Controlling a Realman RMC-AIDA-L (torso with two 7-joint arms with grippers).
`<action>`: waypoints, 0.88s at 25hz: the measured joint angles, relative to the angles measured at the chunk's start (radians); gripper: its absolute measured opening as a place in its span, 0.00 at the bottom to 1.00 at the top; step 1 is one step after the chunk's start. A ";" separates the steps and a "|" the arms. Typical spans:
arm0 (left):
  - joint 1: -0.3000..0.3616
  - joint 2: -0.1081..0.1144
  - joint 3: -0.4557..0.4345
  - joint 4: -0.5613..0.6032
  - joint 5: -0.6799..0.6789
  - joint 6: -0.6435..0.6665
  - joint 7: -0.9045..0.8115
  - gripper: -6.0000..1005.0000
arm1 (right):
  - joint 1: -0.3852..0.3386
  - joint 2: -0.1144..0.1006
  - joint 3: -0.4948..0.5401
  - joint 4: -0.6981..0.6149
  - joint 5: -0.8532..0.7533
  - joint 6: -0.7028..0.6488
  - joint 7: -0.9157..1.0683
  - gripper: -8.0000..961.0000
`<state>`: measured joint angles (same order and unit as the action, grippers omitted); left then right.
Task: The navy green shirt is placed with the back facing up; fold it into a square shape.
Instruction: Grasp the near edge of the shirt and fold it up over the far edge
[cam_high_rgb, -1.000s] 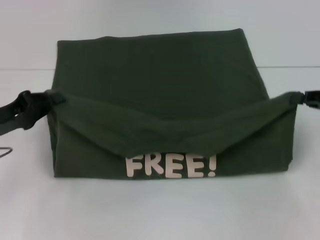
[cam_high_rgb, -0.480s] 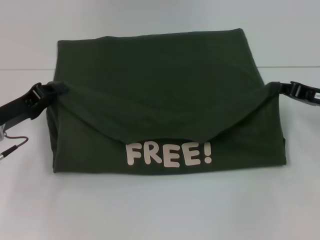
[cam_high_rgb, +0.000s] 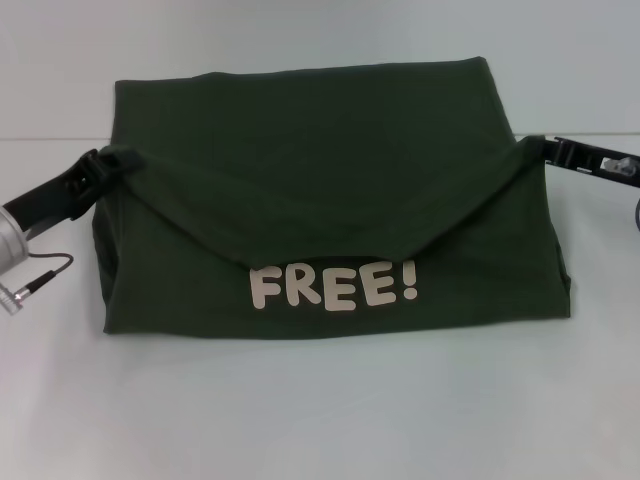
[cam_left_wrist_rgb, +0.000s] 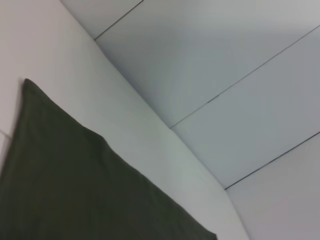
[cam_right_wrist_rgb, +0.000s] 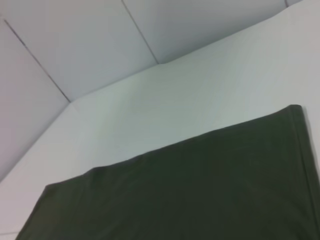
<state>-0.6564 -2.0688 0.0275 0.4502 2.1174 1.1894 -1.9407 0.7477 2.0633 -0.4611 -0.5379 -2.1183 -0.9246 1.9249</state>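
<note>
Head view: navy green shirt (cam_high_rgb: 310, 200) slung between both gripping hands (left hand (cam_high_rgb: 100, 168), right hand (cam_high_rgb: 543, 148)).

bare table (cam_high_rgb: 320, 420) before shirt (cam_high_rgb: 300, 130), wall (cam_left_wrist_rgb: 225, 60) seemingly close behind

You see a white table (cam_high_rgb: 320, 410) that fills the near part of your head view. Behind it stands a pale wall (cam_high_rgb: 300, 35). Your wrist views show thin dark lines (cam_left_wrist_rgb: 240, 82) crossing the wall panels
</note>
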 joint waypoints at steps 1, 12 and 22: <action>-0.002 -0.001 0.000 -0.008 0.000 -0.012 0.008 0.04 | 0.000 0.005 -0.006 0.002 0.000 0.016 -0.005 0.08; -0.022 -0.047 -0.003 -0.040 -0.027 -0.216 0.075 0.04 | 0.001 0.024 -0.059 0.036 0.000 0.155 -0.049 0.08; 0.012 -0.072 0.000 -0.050 -0.125 -0.195 0.161 0.14 | -0.018 0.022 -0.057 0.050 0.037 0.149 -0.101 0.35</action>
<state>-0.6440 -2.1409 0.0276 0.4002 1.9921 0.9940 -1.7802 0.7295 2.0856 -0.5178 -0.4879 -2.0811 -0.7752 1.8237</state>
